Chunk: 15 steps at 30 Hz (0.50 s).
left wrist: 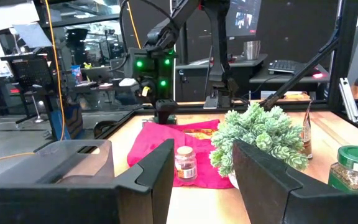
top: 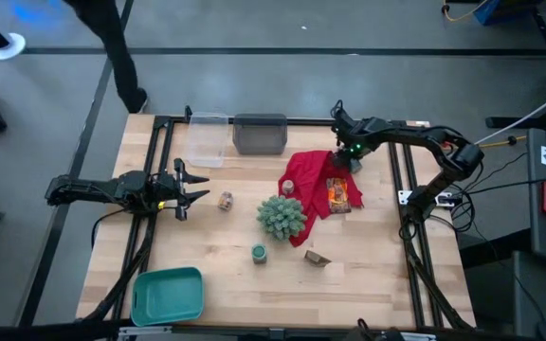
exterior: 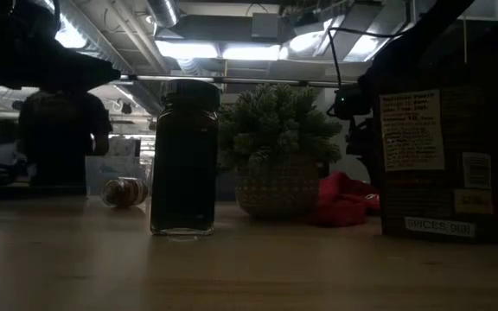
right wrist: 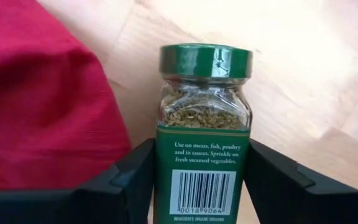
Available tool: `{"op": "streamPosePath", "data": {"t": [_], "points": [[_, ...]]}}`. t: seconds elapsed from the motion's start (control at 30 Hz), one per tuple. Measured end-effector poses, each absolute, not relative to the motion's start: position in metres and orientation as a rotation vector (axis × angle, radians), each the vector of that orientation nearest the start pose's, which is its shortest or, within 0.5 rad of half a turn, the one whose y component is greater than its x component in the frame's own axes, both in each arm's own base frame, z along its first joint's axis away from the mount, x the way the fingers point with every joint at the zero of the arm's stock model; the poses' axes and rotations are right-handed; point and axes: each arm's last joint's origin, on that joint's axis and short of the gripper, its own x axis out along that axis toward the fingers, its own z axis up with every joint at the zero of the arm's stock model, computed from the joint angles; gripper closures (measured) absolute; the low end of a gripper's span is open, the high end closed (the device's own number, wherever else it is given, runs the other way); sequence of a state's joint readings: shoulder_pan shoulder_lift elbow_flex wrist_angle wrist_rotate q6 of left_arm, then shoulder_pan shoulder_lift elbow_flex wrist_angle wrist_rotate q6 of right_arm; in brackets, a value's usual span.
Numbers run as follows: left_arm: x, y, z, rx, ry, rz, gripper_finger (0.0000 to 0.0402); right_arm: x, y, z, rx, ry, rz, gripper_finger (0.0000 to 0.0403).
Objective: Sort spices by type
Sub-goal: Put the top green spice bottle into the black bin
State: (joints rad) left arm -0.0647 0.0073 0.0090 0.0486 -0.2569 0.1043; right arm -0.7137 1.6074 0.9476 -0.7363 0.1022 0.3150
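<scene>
1. High view: the right gripper [top: 351, 161] sits at the far edge of the red cloth [top: 306, 185], by the counter's [top: 216, 270] back right side. The left gripper [top: 192, 185] hovers at the left side, fingers apart and empty. Just beside it lies a tan-brown jar [top: 226, 200] on its side. A green-lidded jar [top: 259, 252] stands in front of the spiky plant [top: 282, 216]. An orange packet [top: 337, 194] lies on the cloth; a brown packet [top: 317, 258] lies nearer the front.
2. Low view: a dark jar [exterior: 185, 160] stands upright on the counter; a tall packet [exterior: 439, 147] with pale labels stands at the right.
3. Left wrist view: a small jar [left wrist: 185, 163] stands upright beyond the spread fingers [left wrist: 157, 177].
4. Right wrist view: the gripper is clamped on a square glass herb jar [right wrist: 205, 143], with green lid, green label, barcode and dried green flakes inside, beside the cloth.
</scene>
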Motion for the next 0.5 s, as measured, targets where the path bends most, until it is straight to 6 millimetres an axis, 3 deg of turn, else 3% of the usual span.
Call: {"op": "streamPosePath", "data": {"t": [0.23,0.5], "points": [[0.097,0.001,0.171,0.096,-0.039,0.195,0.0253,0.221,-0.196,0.197,0.642,1.154,-0.891,0.0198],[0.097,0.001,0.171,0.096,-0.039,0.195,0.0253,0.243,-0.214,0.252,0.565,0.956,-0.866,0.0189]]}}
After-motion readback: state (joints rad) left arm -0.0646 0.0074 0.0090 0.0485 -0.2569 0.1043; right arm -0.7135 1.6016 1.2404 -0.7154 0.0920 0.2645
